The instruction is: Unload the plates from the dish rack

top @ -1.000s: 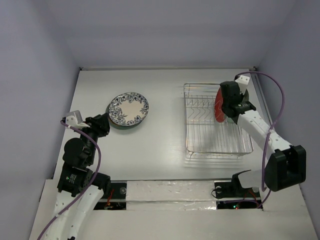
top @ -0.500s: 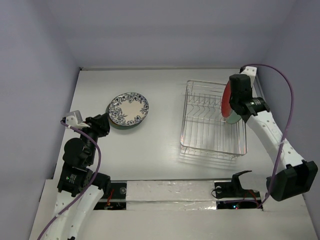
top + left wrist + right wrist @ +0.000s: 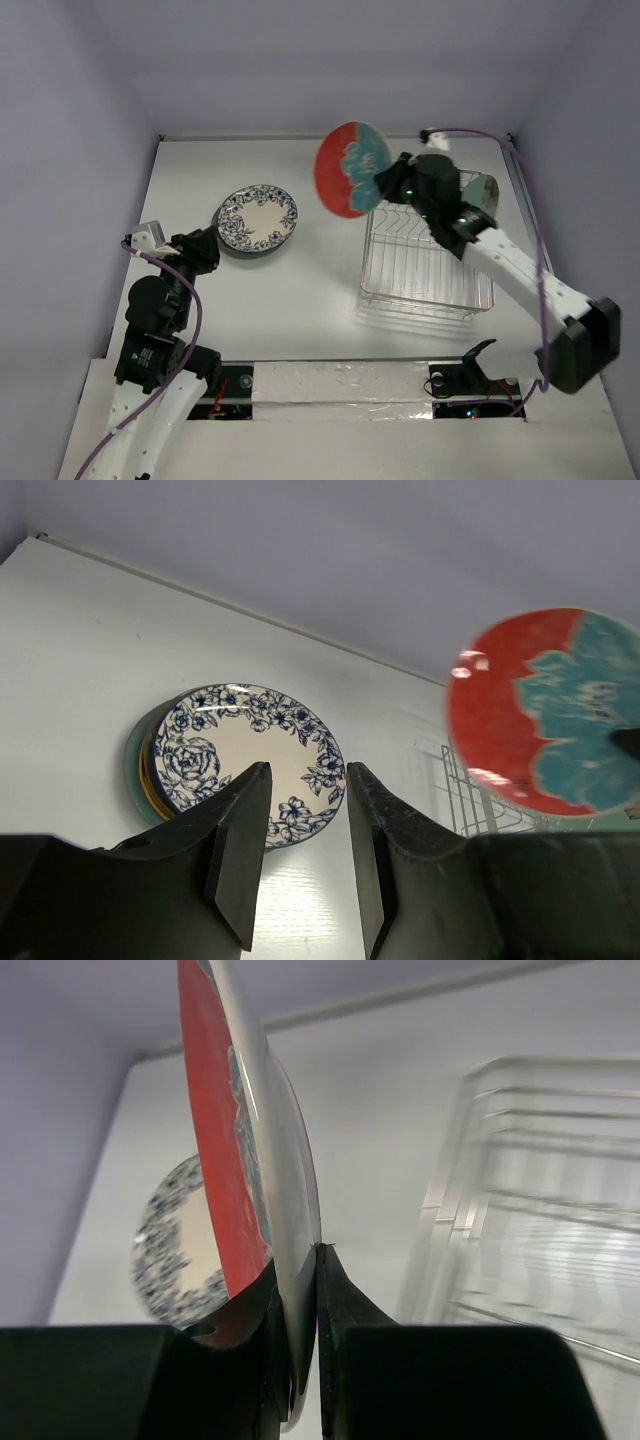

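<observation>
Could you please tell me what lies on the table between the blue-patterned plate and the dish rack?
Only bare table, seen in the top view; the red plate is held aloft.

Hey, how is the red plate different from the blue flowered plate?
The red plate is held on edge in the air by the right gripper; the blue flowered plate lies flat atop other plates. The red plate has a teal flower; the blue flowered plate has a white centre. Both are round.
</observation>
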{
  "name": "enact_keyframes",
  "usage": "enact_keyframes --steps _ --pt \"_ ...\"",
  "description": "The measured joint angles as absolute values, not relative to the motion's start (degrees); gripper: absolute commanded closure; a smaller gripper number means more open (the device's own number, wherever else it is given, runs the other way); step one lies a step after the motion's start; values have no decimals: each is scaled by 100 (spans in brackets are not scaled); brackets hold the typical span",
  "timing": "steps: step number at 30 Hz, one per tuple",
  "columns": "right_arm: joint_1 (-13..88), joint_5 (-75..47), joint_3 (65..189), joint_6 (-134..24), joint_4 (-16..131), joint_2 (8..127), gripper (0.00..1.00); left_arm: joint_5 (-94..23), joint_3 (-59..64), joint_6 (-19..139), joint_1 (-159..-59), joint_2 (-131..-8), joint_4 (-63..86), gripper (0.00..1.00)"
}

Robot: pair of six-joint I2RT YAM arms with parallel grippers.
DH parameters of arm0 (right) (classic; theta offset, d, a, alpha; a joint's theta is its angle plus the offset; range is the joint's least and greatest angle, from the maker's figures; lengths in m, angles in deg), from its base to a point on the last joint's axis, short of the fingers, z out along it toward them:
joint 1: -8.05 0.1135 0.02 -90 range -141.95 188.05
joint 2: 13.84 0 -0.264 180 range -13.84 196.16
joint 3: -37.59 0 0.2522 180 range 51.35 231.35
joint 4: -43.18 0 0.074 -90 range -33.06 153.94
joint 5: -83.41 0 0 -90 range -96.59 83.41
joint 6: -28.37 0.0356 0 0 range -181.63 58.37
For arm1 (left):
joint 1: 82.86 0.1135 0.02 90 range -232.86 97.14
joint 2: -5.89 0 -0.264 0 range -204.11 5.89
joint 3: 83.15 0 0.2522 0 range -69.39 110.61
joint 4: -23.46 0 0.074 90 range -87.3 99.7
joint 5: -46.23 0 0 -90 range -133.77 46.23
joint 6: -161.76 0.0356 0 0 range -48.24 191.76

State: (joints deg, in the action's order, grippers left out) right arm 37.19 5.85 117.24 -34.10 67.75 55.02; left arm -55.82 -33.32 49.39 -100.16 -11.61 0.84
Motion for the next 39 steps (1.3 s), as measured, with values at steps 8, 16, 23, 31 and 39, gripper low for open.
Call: enact_keyframes --steps 8,16,23,31,39 --pt "4786 -654 12133 -1966 5194 8334 100 -5582 -3332 4939 -10016 -1161 84 67" --pt "5063 -1119 12760 -840 4543 9895 85 -5582 -3332 4939 -10016 -1161 84 67" --pt "5162 -1189 13366 -567 4381 10415 41 -5582 -3332 4941 -10016 -1161 84 67" --pt "5396 -1146 14050 -1341 5166 10599 15 -5584 -3332 4939 -10016 -1159 86 67" --pt "5507 -42 14190 -2722 6838 10306 6 -5582 -3332 4939 -10016 -1146 84 67"
